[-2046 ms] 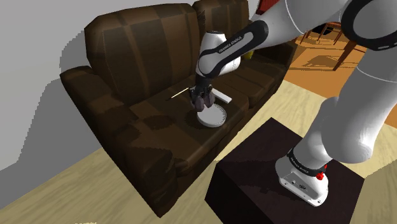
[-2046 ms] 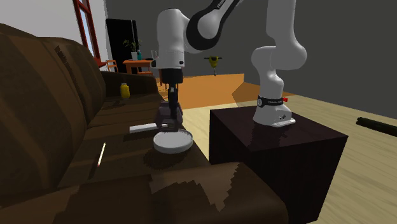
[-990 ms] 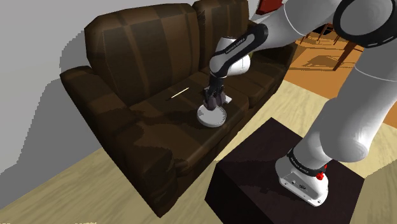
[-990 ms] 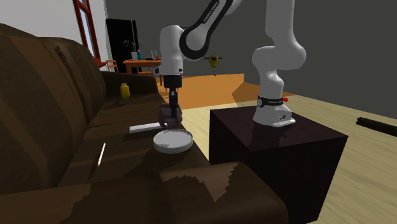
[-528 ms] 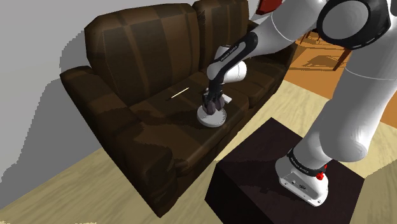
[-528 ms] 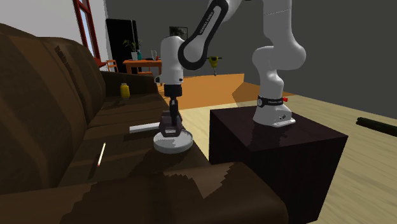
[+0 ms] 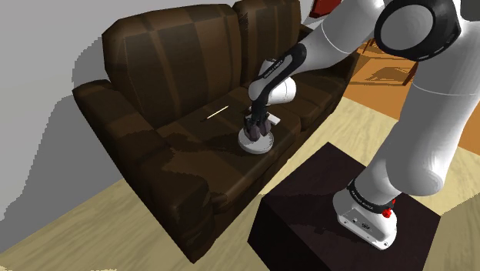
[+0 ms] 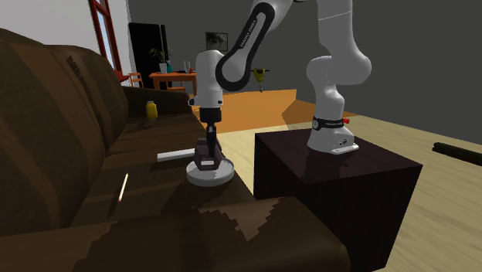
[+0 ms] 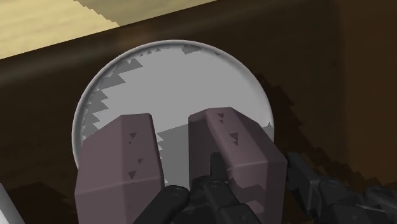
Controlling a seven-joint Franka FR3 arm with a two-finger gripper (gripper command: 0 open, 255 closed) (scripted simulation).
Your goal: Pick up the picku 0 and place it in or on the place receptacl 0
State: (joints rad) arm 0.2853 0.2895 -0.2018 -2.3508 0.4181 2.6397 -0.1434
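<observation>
Wrist view: the gripper [image 9: 170,124] has sunk within two seconds to the middle of the grey plate [image 9: 172,70] on the brown sofa [image 8: 147,201]. It clasps nothing, and I cannot tell where the thing to place is. In the second exterior view a white bar [image 8: 174,155] lies at the plate's ten o'clock.

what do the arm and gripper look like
The arm has glossy white rounded links with black joints and white lettering on a black band near the wrist. Its base carries a small red part. The gripper is black.
</observation>
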